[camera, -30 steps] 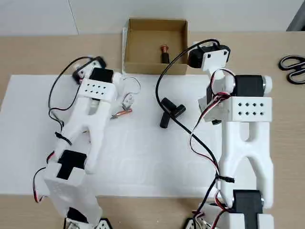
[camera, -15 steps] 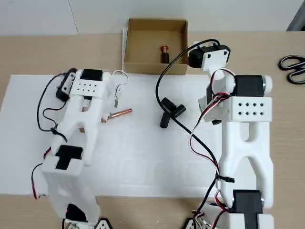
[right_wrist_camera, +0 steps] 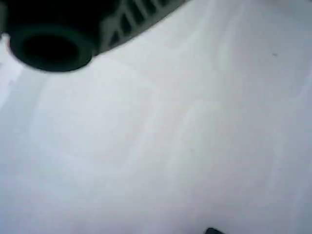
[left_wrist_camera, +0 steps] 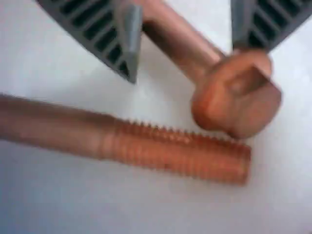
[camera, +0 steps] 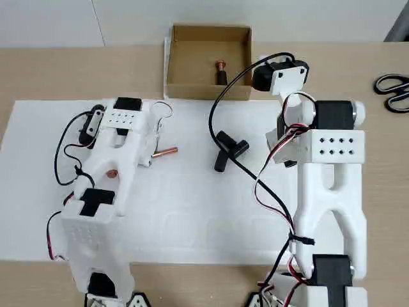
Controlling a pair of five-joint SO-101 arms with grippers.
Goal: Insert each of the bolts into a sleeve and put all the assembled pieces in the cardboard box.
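The left end effector (left_wrist_camera: 184, 51) is spread, one bolt's (left_wrist_camera: 234, 95) shank between its fingers (left_wrist_camera: 122, 39). A second bolt (left_wrist_camera: 161, 146) lies just beside it on the white sheet (camera: 192, 204), left of centre. Two black sleeves (camera: 225, 149) cross mid-sheet. One assembled piece (camera: 220, 69) stands in the cardboard box (camera: 176, 64) at the far edge. The right end effector (right_wrist_camera: 126, 22) grips another black sleeve.

Left arm (camera: 118, 160) leans forward, wrist tipped down, gripper (left_wrist_camera: 183, 48) parted; right arm (camera: 332, 185) reaches straight ahead.
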